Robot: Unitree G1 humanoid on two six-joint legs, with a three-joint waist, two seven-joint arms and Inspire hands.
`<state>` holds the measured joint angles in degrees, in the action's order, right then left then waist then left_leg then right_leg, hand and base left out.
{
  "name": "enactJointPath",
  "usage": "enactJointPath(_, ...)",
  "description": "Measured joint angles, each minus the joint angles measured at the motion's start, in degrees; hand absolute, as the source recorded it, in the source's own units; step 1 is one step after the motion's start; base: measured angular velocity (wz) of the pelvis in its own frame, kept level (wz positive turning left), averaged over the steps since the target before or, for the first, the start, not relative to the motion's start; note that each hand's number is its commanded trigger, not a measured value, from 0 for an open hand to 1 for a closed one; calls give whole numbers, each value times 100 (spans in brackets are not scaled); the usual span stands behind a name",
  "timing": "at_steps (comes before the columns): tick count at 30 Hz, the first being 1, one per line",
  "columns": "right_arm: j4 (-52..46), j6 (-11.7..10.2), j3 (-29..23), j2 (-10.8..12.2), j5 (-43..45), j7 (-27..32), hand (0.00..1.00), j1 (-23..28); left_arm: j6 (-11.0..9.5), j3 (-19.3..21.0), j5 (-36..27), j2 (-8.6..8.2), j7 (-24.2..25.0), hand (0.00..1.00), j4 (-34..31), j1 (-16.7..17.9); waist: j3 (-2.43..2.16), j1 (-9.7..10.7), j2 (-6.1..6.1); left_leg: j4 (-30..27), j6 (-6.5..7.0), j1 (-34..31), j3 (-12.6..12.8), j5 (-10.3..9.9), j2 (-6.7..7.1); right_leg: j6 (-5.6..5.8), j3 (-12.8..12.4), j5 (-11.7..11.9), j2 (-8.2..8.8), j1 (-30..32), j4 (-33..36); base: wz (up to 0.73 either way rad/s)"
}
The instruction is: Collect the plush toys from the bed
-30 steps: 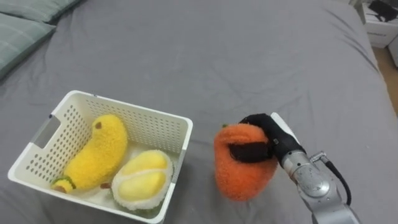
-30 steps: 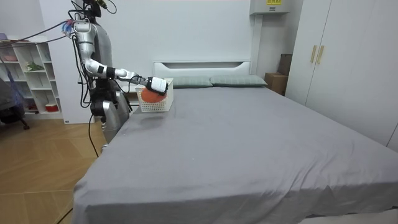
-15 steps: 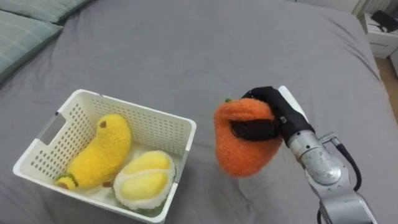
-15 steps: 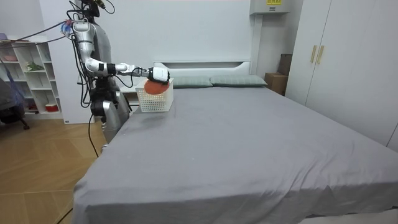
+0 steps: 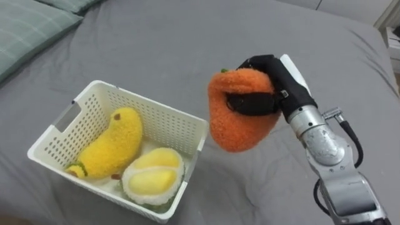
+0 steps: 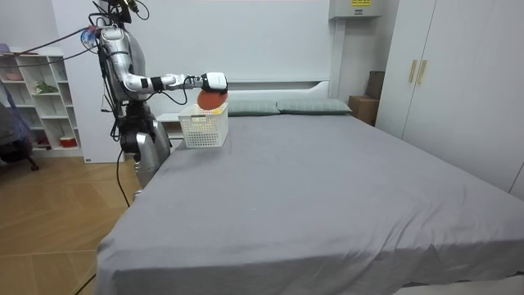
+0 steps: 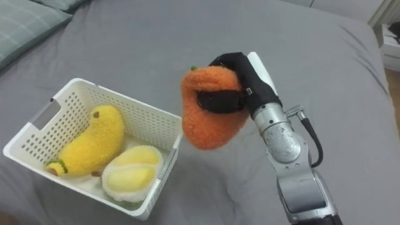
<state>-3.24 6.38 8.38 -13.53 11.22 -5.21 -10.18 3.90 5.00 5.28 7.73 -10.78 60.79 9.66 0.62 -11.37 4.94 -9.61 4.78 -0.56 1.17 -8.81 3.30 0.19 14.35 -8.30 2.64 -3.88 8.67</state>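
Note:
My right hand (image 5: pixel 269 84) is shut on an orange plush toy (image 5: pixel 237 119), holding it in the air just right of the white basket's (image 5: pixel 187 122) far right corner. The same hand (image 7: pixel 240 81) and orange toy (image 7: pixel 209 122) show in the right eye view, and the toy (image 6: pixel 211 98) hangs above the basket (image 6: pixel 204 129) in the room view. Inside the basket lie a yellow plush banana (image 5: pixel 112 147) and a plush durian half (image 5: pixel 153 181), side by side.
The basket stands on a grey bed (image 5: pixel 175 56) near its head end. Striped pillows (image 5: pixel 31 25) lie at the far left. I stand at the bedside by a white shelf (image 6: pixel 41 98). Grey sheet stretches bare to the right of the basket.
My right hand has lifted the orange toy off the sheet and carried it up and toward the basket. The toys in the basket have not moved.

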Motion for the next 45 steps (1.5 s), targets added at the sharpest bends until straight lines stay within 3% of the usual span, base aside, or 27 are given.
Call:
enactJointPath(8, 1, 129, 339, -3, 111, 7, 100, -536, 246, -4, 288, 32, 20, 0, -32, 145, -13, -143, 41, -76, 6, 15, -132, 2, 32, 12, 156, -7, 27, -49, 0, 6)
enactJointPath(17, 1, 252, 576, -1, 165, 7, 100, -712, 430, 189, 573, 110, 139, 0, -36, 108, 0, -469, 125, -86, 5, 10, -212, -1, 50, 16, 158, -10, 24, -121, -5, 5)
enactJointPath(22, 1, 255, 633, -1, 165, 8, 100, -721, 496, 198, 621, 111, 185, 0, -119, 114, 17, -493, 179, -159, 6, -63, -308, -2, 70, 16, 239, -10, 30, -119, -2, 10)
enactJointPath(24, 4, 256, 635, -1, 238, 8, 63, -721, 497, 208, 776, 112, 254, 0, -182, 107, 23, -535, 205, -195, 8, -102, -324, -5, 70, 17, 301, -11, 33, -102, -2, 8)
enactJointPath(25, 22, 260, 636, -1, 290, 9, 29, -721, 499, 207, 823, 111, 266, 0, -200, 95, 22, -592, 210, -202, 9, -105, -324, -11, 71, 17, 299, -11, 34, -97, -2, 0)
enactJointPath(26, 28, 296, 642, -1, 291, 12, 8, -722, 511, 209, 839, 113, 268, 0, -248, 94, 21, -643, 212, -209, 10, -104, -324, -16, 70, 17, 302, -11, 34, -98, -2, 0)
enactJointPath(27, 28, 315, 653, -1, 291, 16, 0, -722, 520, 209, 842, 115, 268, 0, -271, 92, 20, -657, 214, -211, 10, -101, -324, -16, 70, 17, 305, -11, 35, -97, -2, 0)
enactJointPath(32, 91, 367, 856, -3, 333, 8, 0, -721, 544, 211, 940, 120, 266, 0, -368, 102, 17, -789, 217, -213, 10, -90, -326, -15, 71, 17, 308, -11, 35, -97, -2, 0)
enactJointPath(45, 440, 419, 912, 0, 469, 7, 0, -721, 582, 222, 1028, 119, 244, 0, -574, 114, 6, -798, 234, -207, 11, -93, -342, -15, 75, 18, 310, -11, 37, -98, -3, 0)
